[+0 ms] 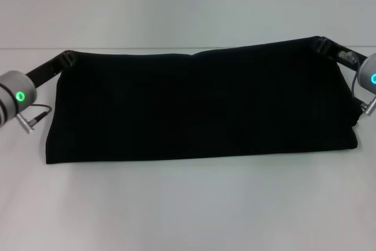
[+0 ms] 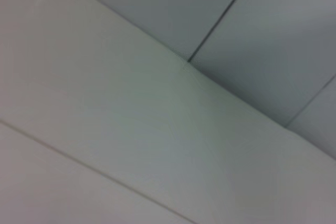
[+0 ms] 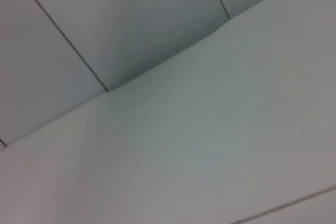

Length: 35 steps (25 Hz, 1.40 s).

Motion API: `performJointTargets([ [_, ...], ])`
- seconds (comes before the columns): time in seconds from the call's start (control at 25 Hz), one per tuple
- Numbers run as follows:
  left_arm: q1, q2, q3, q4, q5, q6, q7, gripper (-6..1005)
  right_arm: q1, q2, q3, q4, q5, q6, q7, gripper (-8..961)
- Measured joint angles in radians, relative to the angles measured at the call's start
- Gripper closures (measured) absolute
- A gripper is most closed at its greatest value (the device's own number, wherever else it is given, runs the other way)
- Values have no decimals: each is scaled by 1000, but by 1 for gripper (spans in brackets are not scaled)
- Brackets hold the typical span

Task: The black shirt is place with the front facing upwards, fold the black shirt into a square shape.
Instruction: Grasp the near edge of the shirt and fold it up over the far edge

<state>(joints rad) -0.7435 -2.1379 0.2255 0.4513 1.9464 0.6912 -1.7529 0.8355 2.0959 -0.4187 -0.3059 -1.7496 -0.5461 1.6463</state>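
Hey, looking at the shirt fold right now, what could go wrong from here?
The black shirt is a wide band, not yet a square. The left end effector and the right end effector sit at its far corners. If one corner slips, that side may sag and skew the fold. The far edge already has a small ridge near the middle, which could get pressed into a crease. The wrist views show no cloth, so neither grip can be checked there.

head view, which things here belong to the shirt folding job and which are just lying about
In the job:
- black shirt
- left gripper, at its far left corner
- right gripper, at its far right corner

Lying about:
- nothing but the white table beneath
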Motion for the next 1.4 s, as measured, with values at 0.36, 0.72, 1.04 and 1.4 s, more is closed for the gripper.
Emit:
performJointTargets([
  [0.36, -20, -23, 0, -77, -232, -105, 235, 844, 20, 3, 1, 70, 161, 55, -285, 733],
  [0.72, 66, 13, 10, -91, -280, 74, 208, 557, -69, -7, 7, 53, 280, -142, -342, 554],
  [1.04, 187, 50, 47, -91, -269, 371, 117, 362, -96, -8, 27, 25, 282, -104, -338, 226],
  [1.4, 230, 48, 108, -93, -268, 485, 109, 252, -69, -8, -3, 22, 275, 1, -349, 185],
])
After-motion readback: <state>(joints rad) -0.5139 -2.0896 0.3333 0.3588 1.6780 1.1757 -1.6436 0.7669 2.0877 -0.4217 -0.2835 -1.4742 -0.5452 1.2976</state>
